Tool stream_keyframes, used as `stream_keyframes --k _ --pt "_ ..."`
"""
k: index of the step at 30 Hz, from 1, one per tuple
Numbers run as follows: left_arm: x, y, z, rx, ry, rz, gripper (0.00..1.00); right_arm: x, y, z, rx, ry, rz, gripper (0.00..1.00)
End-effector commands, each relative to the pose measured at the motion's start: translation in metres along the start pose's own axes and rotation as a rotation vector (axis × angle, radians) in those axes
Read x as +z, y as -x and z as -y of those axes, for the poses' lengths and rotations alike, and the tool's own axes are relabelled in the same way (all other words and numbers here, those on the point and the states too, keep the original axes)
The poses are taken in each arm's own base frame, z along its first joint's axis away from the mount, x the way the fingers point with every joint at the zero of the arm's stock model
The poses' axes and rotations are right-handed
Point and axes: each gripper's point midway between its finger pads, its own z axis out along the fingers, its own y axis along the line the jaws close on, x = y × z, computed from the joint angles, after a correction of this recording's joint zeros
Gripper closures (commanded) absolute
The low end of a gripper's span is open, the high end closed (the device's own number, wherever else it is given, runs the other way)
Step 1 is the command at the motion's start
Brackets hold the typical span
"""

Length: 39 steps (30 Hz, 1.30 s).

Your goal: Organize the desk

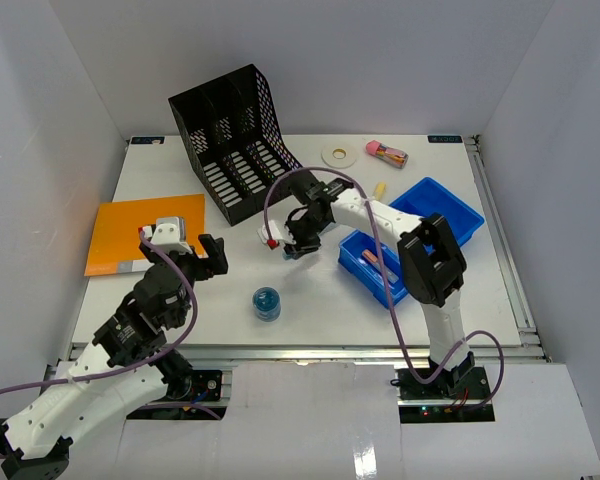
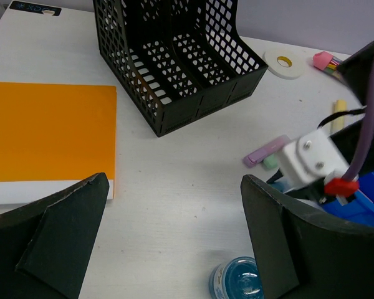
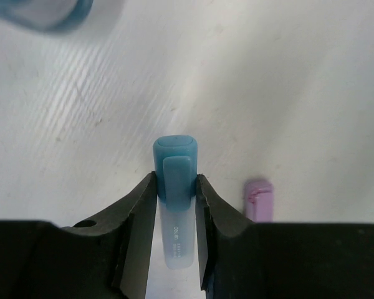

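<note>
Two grippers are in view, and I log each in turn. The right gripper is closed narrow on a translucent plastic highlighter with a teal cap. Both pads press the cap's sides. The highlighter's long axis runs straight out along the fingers, with the cap end pointing away from the wrist. It is clear of the surface.

The left gripper hangs wide apart and holds nothing. It is above the near left part of the large white flat desk, beside a flat orange folder.

The desk spreads beneath both arms. The grasp sits near its middle, in front of the black mesh file rack. A pale purple highlighter lies just beside the held one and roughly parallel to it, untouched.

The relation that governs the next move, in my judgement, is this: the blue rectangular plastic tray lies to the right of the right gripper, near it, and well apart from the left arm. The right arm is the nearer carrier. A small round blue jar stands nearer the front edge, apart from both.
</note>
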Motion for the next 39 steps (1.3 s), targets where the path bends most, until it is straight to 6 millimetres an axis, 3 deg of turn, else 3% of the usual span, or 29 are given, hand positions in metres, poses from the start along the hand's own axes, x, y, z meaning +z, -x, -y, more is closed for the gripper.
stream_keyframes --k 1,3,6,9,11,13,14,15,18,26,28,33,35,39 --pt "0.002 -0.005 0.002 0.015 -0.009 -0.011 0.02 -0.097 0.106 0.042 0.107 -0.221 0.309 0.92" --pt "0.003 -0.009 0.004 0.025 -0.012 -0.021 0.02 -0.142 0.118 0.055 0.141 -0.322 0.388 0.92" --pt "0.005 -0.012 0.007 0.038 -0.019 -0.036 0.02 -0.189 0.106 0.054 0.302 -0.429 0.447 0.92" --pt "0.007 -0.016 0.012 0.046 -0.039 -0.053 0.02 -0.215 0.058 0.042 0.528 -0.532 0.494 0.89" --pt "0.008 -0.018 0.015 0.053 -0.05 -0.064 0.02 -0.236 0.039 0.026 0.612 -0.613 0.506 0.87" --pt "0.009 -0.023 0.021 0.062 -0.077 -0.083 0.02 -0.227 -0.005 0.003 0.751 -0.65 0.482 0.87" --pt "0.01 -0.024 0.024 0.069 -0.09 -0.09 0.02 -0.224 -0.016 -0.006 0.785 -0.658 0.475 0.86" --pt "0.011 -0.026 0.027 0.076 -0.102 -0.097 0.02 -0.223 -0.025 -0.015 0.813 -0.667 0.47 0.86" --pt "0.012 -0.034 0.04 0.089 -0.164 -0.124 0.02 -0.192 -0.05 -0.042 0.905 -0.646 0.449 0.85" --pt "0.014 -0.052 0.065 0.128 -0.291 -0.185 0.02 -0.158 -0.094 -0.064 1.018 -0.648 0.393 0.78" --pt "0.013 -0.056 0.073 0.132 -0.329 -0.199 0.02 -0.151 -0.101 -0.071 1.027 -0.641 0.374 0.68" --pt "0.017 -0.07 0.107 0.137 -0.47 -0.251 0.02 -0.158 -0.097 -0.076 0.987 -0.667 0.368 0.29" --pt "0.025 -0.08 0.123 0.161 -0.503 -0.31 0.02 -0.168 -0.091 -0.077 0.965 -0.68 0.397 0.22" --pt "0.049 -0.097 0.15 0.222 -0.544 -0.447 0.06 -0.195 -0.068 -0.087 0.862 -0.651 0.52 0.19"
